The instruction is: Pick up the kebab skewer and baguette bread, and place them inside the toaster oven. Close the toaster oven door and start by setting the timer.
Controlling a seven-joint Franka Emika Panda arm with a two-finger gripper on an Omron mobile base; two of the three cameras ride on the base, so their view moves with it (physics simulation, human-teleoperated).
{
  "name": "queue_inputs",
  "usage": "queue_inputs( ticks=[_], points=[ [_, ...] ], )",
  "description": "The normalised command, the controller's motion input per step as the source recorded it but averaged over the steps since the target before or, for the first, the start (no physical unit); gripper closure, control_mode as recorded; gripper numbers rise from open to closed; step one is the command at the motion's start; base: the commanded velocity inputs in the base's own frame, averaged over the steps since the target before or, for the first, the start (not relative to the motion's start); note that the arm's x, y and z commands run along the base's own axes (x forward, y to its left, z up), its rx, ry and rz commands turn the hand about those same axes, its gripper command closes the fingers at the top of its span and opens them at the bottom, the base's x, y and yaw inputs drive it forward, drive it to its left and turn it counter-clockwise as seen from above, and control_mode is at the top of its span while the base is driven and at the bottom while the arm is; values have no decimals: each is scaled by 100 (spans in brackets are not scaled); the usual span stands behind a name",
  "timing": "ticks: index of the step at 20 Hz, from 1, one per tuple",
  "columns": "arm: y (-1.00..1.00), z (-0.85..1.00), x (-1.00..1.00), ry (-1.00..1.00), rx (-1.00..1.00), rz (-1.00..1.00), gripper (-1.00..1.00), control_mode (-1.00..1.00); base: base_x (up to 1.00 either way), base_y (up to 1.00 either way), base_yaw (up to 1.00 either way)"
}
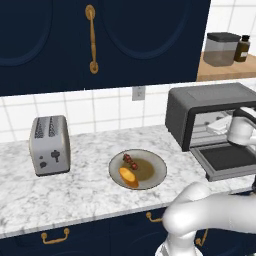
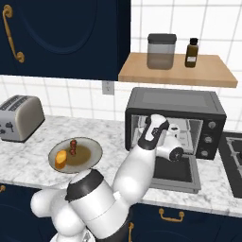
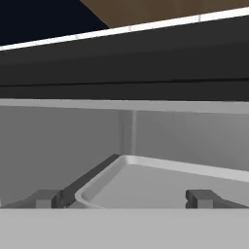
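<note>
At the right end of the marble bench (image 1: pixel 75 192) stands the toaster oven (image 2: pixel 175 120), against the tiled back wall, with the toaster oven door (image 2: pixel 176 172) folded down flat toward the bench's front edge. The arm reaches in over the lowered door, and the gripper (image 3: pixel 125 198) sits at the oven's mouth, pointing into the cavity; its two dark fingertips (image 3: pixel 200 198) stand wide apart with nothing between them. Beyond the tips lies the pale metal tray (image 3: pixel 160 180) on the oven floor, one rounded corner turned toward the hand.

Near the middle of the bench, closer to its front edge, rests a round grey-brown plate (image 1: pixel 155 172). The baguette bread (image 1: pixel 128 176) lies on the plate's front-left part, and the kebab skewer (image 1: pixel 131 161) lies just behind it, toward the plate's back rim; the two are near each other, though whether they touch cannot be told. A silver two-slot toaster (image 1: pixel 49 145) stands well apart at the bench's left end. On a wooden shelf (image 2: pixel 177 71) above the oven sit a lidded jar (image 2: pixel 161 51) and a small dark bottle (image 2: pixel 191 53).
</note>
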Motion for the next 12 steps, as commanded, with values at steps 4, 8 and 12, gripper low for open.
queue_inputs(
  ticks=[4,8,12],
  points=[
    [0,-11,40,0,0,0,-100,-100,0,0,0],
    [-4,-19,29,0,1,0,-100,-100,0,0,0],
    [-15,-24,19,0,1,0,-100,-100,0,0,0]
  ],
)
